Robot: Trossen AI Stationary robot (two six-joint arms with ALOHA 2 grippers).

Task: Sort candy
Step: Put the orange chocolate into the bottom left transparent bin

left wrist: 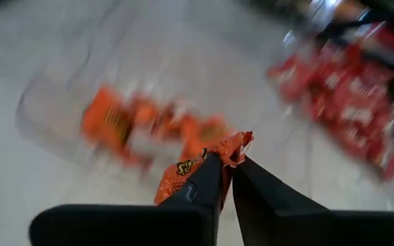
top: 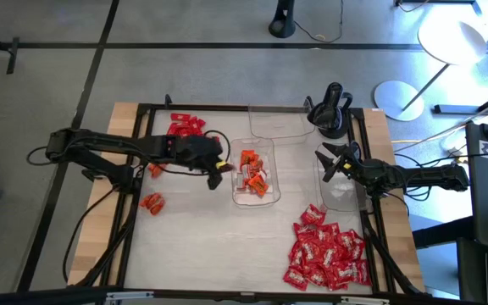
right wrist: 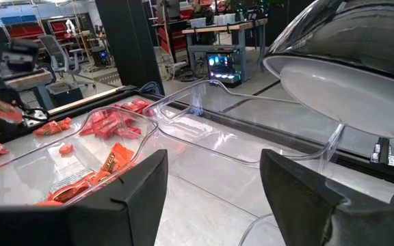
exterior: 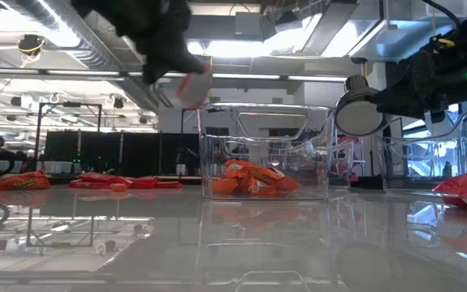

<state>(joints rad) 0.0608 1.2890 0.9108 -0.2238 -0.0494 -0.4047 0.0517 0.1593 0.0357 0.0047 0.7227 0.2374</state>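
My left gripper (top: 219,169) hovers at the left rim of the middle clear tray (top: 271,146), shut on one orange candy (left wrist: 183,174). In the low view it hangs above the tray's wall (exterior: 298,138). Several orange candies (top: 254,174) lie in that tray. A heap of red candy (top: 329,254) lies flat on the table at the near right, and more red candy (top: 185,127) at the far left. Loose orange candies (top: 152,202) rest near the left edge. My right gripper (right wrist: 214,184) waits open at the right, over another clear tray (top: 339,196). My left gripper pinches the orange candy by its crimped wrapper end (left wrist: 237,145) between the tips of its two fingers. The fingers slant down toward the table's right. The candy's body (left wrist: 180,174) sticks out beside one finger, lifted clear of table and tray.
A third clear tray (top: 278,125) stands at the far edge, with a dark stand (top: 329,110) beside it. A black frame (top: 142,110) borders the table top. Bare table lies near the front, left of the red heap.
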